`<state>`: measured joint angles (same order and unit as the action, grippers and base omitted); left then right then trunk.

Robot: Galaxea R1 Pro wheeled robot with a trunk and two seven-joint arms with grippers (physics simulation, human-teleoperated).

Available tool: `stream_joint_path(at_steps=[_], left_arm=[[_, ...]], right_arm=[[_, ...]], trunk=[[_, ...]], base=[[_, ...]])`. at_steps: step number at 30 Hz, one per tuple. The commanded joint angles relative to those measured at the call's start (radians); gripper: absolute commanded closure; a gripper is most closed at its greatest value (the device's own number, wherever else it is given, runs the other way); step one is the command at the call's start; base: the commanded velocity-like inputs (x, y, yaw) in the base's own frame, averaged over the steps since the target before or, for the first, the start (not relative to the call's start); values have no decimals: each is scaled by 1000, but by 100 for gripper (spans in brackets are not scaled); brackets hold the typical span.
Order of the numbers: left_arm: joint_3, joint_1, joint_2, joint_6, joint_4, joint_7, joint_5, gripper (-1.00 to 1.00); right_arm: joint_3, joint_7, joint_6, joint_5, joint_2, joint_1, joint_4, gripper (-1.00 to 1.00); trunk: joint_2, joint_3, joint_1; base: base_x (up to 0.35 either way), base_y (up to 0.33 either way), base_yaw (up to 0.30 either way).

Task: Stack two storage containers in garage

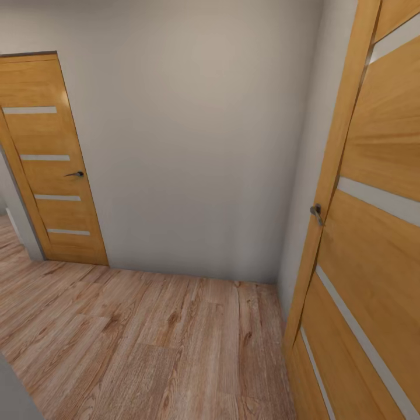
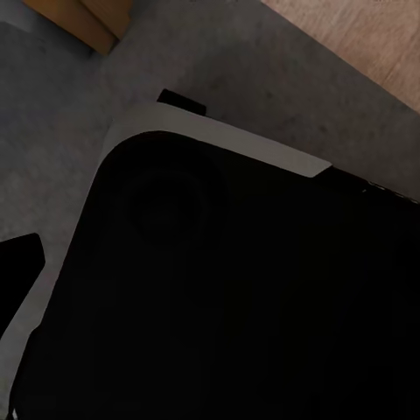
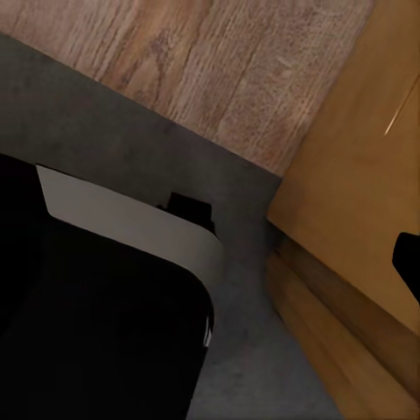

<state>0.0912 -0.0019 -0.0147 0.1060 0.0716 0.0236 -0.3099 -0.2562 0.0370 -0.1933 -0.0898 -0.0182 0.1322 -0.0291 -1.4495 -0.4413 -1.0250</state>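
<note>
doors: two wooden (image 1: 55, 169) (image 1: 373, 233) | floor: wood planks (image 1: 146, 338) | gripper state, both: cannot tell

Both wrist cameras look down onto the robot's own black base (image 2: 227, 297), which has a light grey rim (image 2: 227, 140). Seen from the right wrist, the same black body (image 3: 96, 324) and grey rim (image 3: 122, 219) appear. A dark fingertip (image 2: 19, 271) shows at the left wrist picture's edge, another fingertip (image 3: 409, 258) at the right's; how the jaws stand cannot be told.

Home hallway: wooden doors (image 1: 49, 163), plank floor (image 1: 146, 344)
</note>
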Motion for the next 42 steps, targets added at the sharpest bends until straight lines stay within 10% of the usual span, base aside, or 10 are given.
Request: stream_joint_path(at_steps=[1,42], left_arm=[[7,-1,0,2,1,2,-1,-100],[5,-1,1,1,1,2,2,-100]], right_arm=[[0,2,-5,-8,1,1,-3,-100],[0,-2,-9,-7,-3,1,-3,-100]], trunk=[[-1,-1,0],[-1,-1,0]], base=[[0,0,0],[175,0,0]])
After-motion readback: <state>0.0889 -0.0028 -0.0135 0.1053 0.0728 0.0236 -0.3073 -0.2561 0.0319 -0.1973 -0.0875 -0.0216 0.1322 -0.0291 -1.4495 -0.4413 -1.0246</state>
